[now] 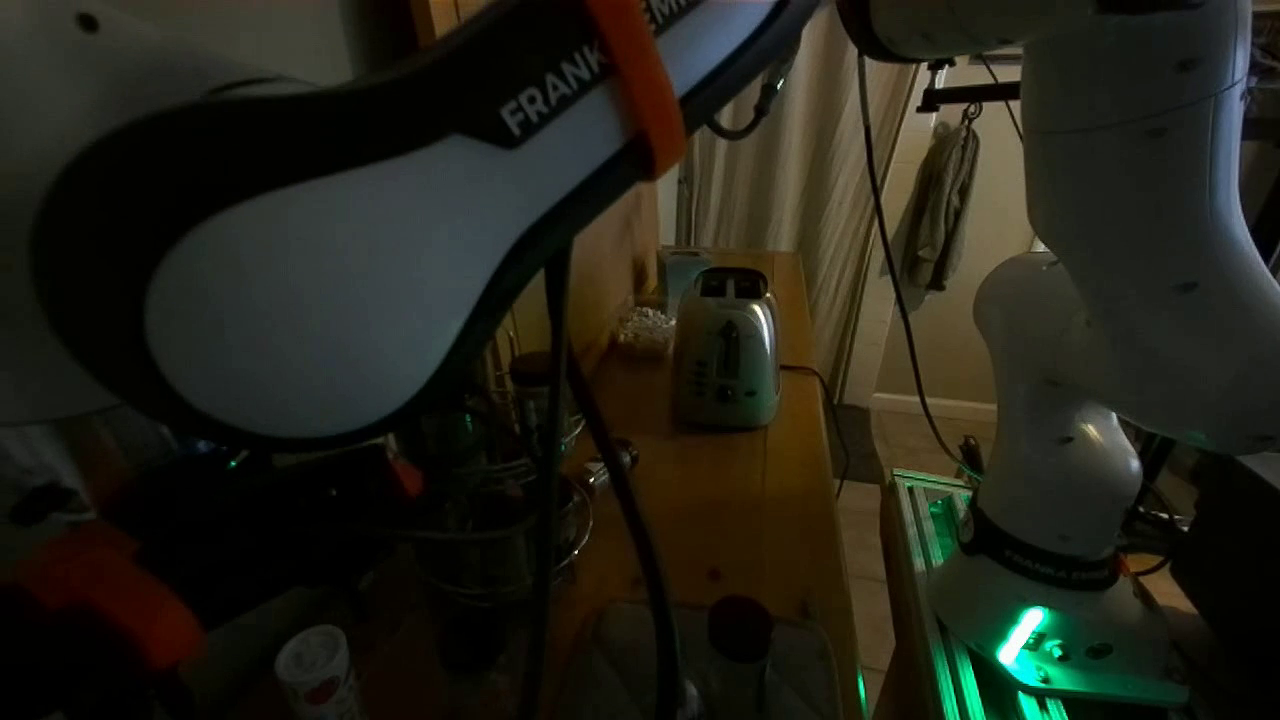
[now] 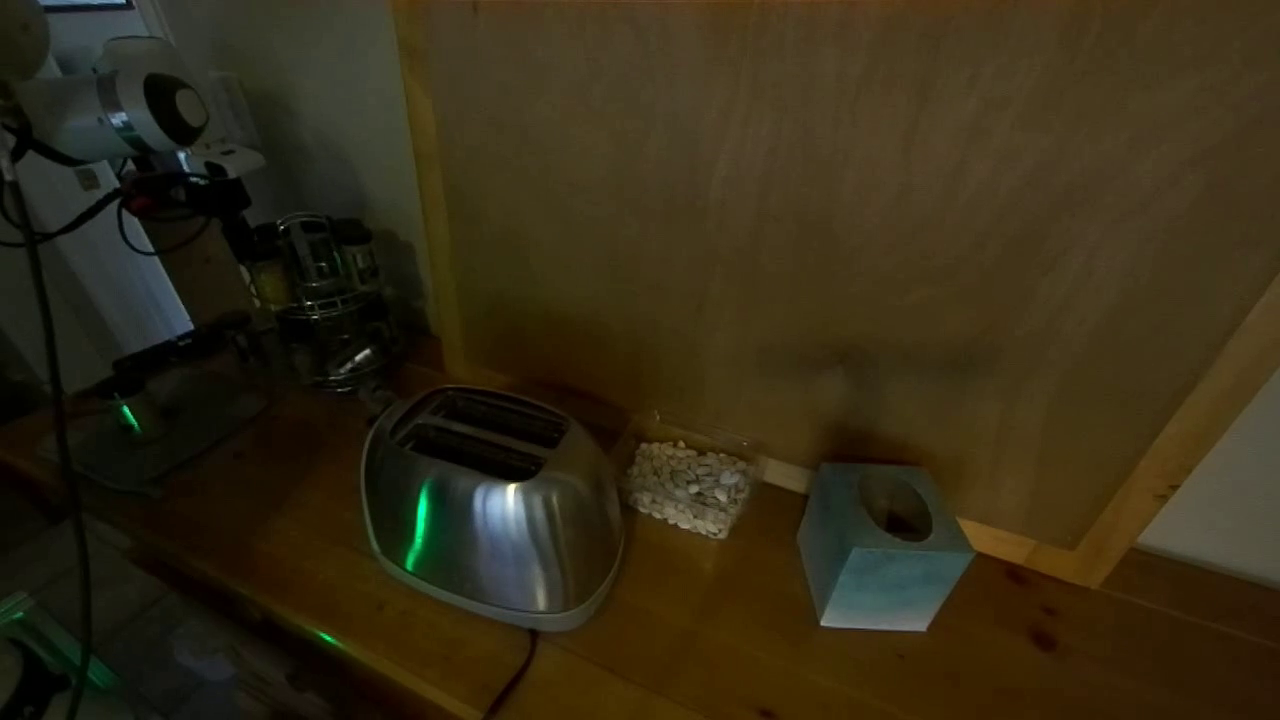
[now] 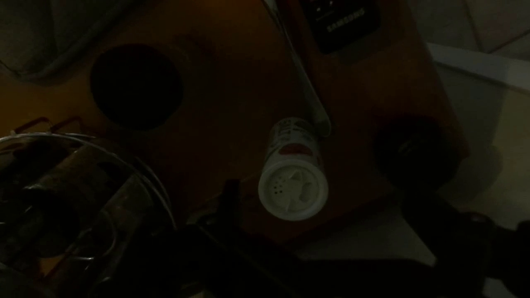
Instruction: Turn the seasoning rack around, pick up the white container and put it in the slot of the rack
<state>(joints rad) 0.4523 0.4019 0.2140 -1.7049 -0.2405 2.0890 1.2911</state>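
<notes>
One rack (image 2: 325, 305), one white container (image 3: 293, 171) (upright)

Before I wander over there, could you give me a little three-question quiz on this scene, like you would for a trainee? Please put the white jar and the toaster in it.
1. Choose one. Compared with the spice rack, the white jar is: A) in one of its slots; B) on the wooden counter, apart from it; C) on top of it.
2. True or false: the toaster has two slots.
3. In an exterior view, what sits between the toaster and the pale blue box?

Key:
1. B
2. True
3. A clear tub of small whitish pieces
</notes>
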